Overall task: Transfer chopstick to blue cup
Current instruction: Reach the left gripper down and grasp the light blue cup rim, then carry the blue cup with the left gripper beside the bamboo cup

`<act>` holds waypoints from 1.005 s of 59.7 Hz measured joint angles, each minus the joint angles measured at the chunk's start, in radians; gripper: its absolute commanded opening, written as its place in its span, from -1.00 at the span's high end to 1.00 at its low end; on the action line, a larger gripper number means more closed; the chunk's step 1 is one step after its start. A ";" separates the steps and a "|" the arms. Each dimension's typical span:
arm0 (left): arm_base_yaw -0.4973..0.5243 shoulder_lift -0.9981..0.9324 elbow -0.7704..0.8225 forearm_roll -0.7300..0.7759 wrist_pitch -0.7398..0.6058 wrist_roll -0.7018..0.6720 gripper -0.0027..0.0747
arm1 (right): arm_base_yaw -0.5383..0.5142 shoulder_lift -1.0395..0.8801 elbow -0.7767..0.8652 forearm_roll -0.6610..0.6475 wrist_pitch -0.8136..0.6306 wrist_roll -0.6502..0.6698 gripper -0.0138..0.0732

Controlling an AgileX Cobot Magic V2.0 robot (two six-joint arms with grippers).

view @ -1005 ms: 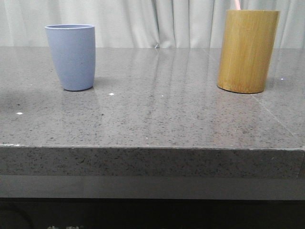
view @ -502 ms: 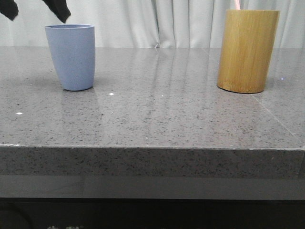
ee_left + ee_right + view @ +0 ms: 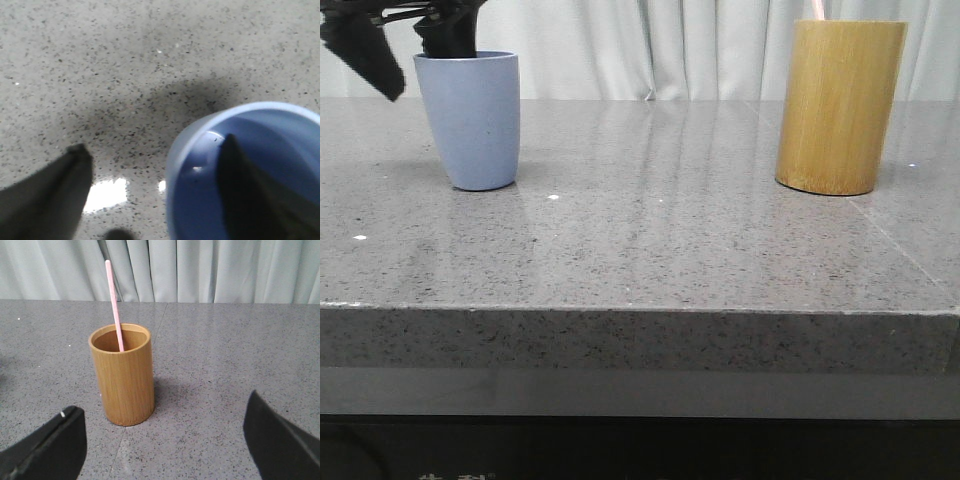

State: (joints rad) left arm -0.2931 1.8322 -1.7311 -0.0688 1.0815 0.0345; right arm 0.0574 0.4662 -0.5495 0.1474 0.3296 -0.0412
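The blue cup (image 3: 470, 120) stands upright at the back left of the table. My left gripper (image 3: 412, 62) is open and straddles the cup's left wall, with one finger inside the cup and the other outside. The left wrist view shows the cup (image 3: 186, 150) from above, empty, with the gripper (image 3: 152, 150) spread across its rim. A single pale pink chopstick (image 3: 114, 300) leans inside the bamboo cylinder (image 3: 125, 380); only its tip (image 3: 816, 9) shows in the front view. My right gripper (image 3: 161, 404) is open, empty, and short of the cylinder.
The bamboo cylinder (image 3: 838, 105) stands at the back right of the grey speckled stone table (image 3: 650, 250). A white curtain (image 3: 650, 45) hangs behind the table. The table's front edge runs across the lower front view.
My left gripper has come down from the top left onto the blue cup, and one finger is now inside it. The cups and the chopstick have not moved.
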 measured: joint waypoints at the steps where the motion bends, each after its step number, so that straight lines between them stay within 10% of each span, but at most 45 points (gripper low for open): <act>1: -0.003 0.000 0.000 -0.001 0.000 0.000 0.36 | 0.000 0.000 0.000 0.000 0.000 0.000 -0.80; 9: -0.016 0.004 -0.001 -0.010 -0.004 0.004 0.99 | 0.000 0.000 0.000 0.000 0.000 0.000 -0.80; 60: -0.310 0.299 -0.564 -0.084 0.160 0.058 0.98 | 0.000 0.000 0.000 0.000 0.000 0.000 -0.80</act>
State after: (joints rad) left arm -0.6034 2.1312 -2.2954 -0.1525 1.2412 0.0928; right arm 0.0574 0.4662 -0.5495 0.1474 0.3296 -0.0412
